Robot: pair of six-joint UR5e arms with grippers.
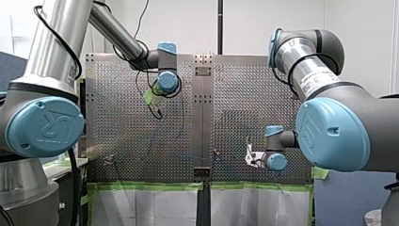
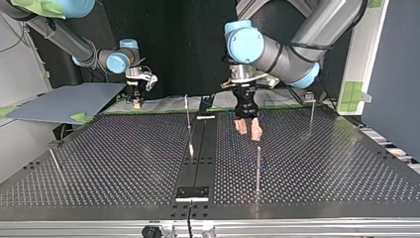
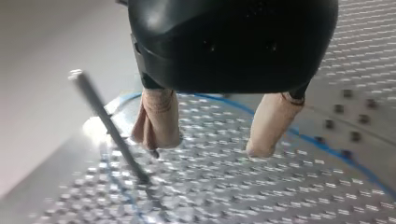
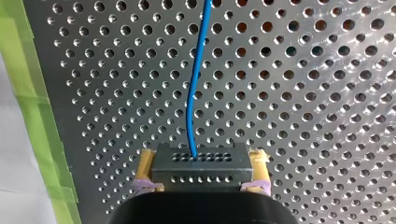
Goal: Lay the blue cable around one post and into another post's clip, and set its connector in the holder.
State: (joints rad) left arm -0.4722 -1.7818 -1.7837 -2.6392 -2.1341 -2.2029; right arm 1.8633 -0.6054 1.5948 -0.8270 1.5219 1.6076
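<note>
In the right wrist view my right gripper (image 4: 203,163) has its yellow pads shut on a black connector block (image 4: 201,175). The blue cable (image 4: 198,70) runs from the block out over the perforated table. At the top view's far left this gripper (image 2: 135,101) hovers by the table's far edge. My left gripper (image 2: 249,130), with beige pads, hangs open over the middle of the table with nothing between its fingers. In the left wrist view a thin metal post (image 3: 107,123) stands just beside one finger (image 3: 156,123), and the blue cable (image 3: 322,142) curves across the table beyond the fingers.
More thin posts stand on the table: one by the centre strip (image 2: 188,119), one in front of my left gripper (image 2: 258,168), one at the far right (image 2: 312,111), one at the near left (image 2: 54,161). A black plate (image 2: 193,192) sits at the near centre edge. Green tape (image 4: 32,93) lines the table's edge.
</note>
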